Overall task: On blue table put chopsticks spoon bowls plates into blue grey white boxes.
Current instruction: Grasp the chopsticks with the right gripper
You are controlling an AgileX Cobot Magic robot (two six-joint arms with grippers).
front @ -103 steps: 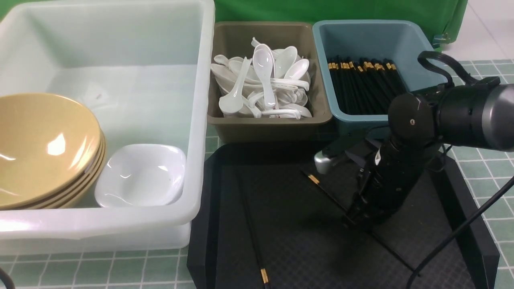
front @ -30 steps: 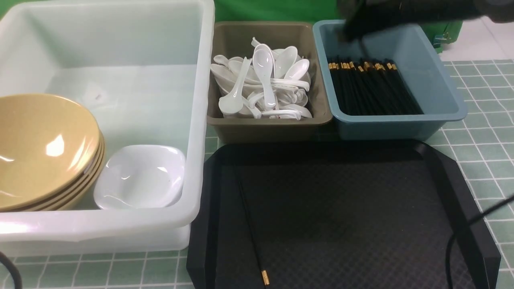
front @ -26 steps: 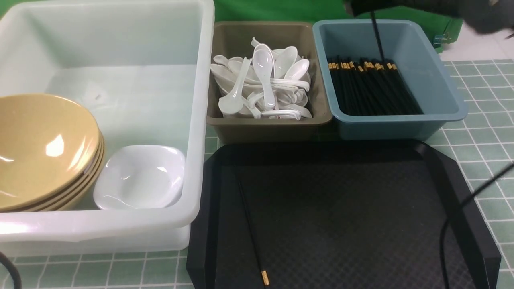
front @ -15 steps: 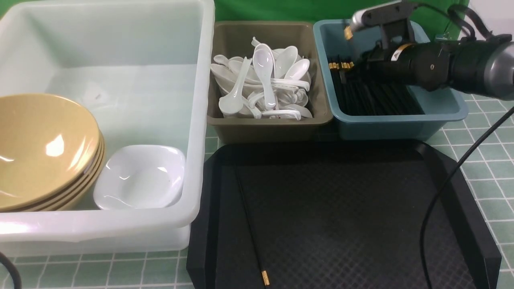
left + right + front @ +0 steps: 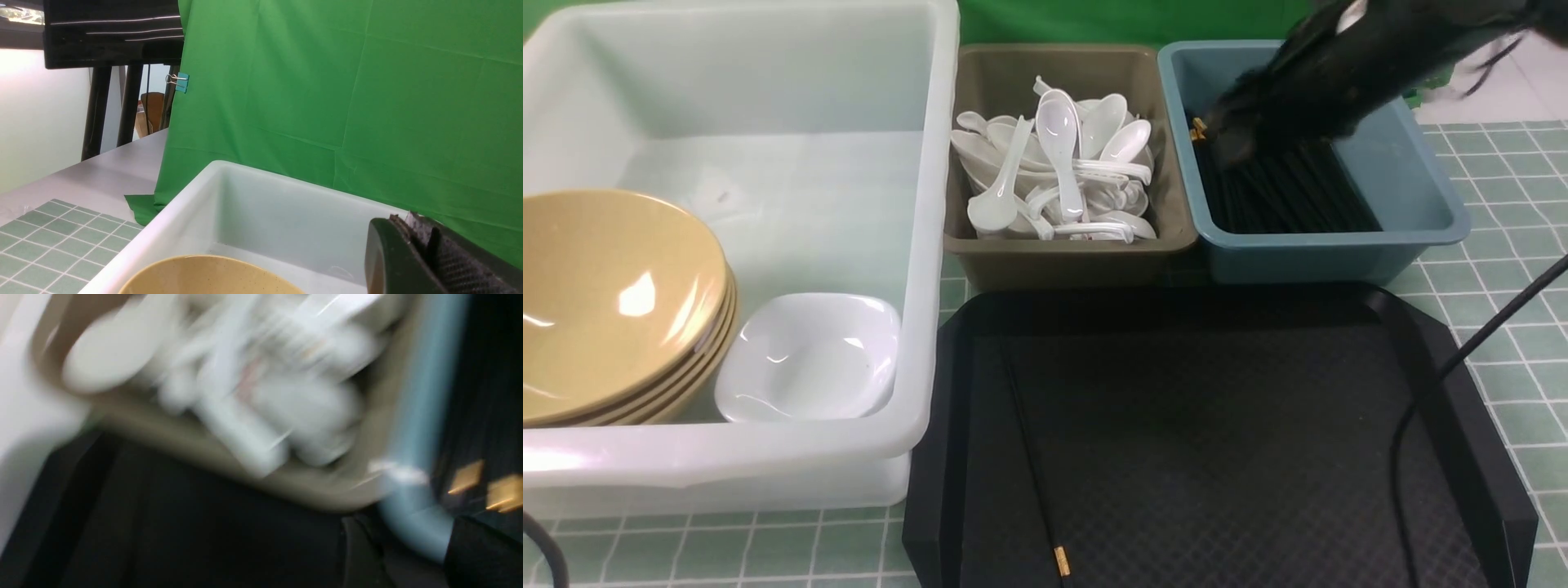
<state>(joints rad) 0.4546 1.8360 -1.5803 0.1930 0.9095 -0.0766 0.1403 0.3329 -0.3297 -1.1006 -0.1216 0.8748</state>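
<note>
Table (image 5: 1503, 327): carries the tray nearest and the three boxes behind it; adds no hazard of its own.
Loose chopstick (image 5: 1031, 465): lies flat on the left part of the tray (image 5: 1217, 457) floor, gold band toward the near edge, not yet boxed. Thin and low on a textured floor, so likely to slip from a pinch or roll to the tray wall if gripped off-centre.
Left gripper (image 5: 425, 241): pressed together, holds nothing, hangs over the bowl end of the white box (image 5: 923, 245). Could clip the rim or a bowl on a careless descent.
Bowls (image 5: 613, 302) and plate (image 5: 809, 359): sit in the white box, bowls stacked, plate just beside them. Safe unless knocked.
Spoons (image 5: 1058, 155): heaped high in the grey box (image 5: 1062, 253). Could snag on a low sweep across.
Chopstick bundle (image 5: 1282, 196): lies in the blue box (image 5: 1307, 253), partly hidden by the arm.
Right gripper (image 5: 404, 539): blurred over the far-left part of the blue box. Looks spread in the wrist view, with nothing visible between the fingers. Probably moving fast; so close to the bundle, could scatter sticks or strike the box wall and shove it.
</note>
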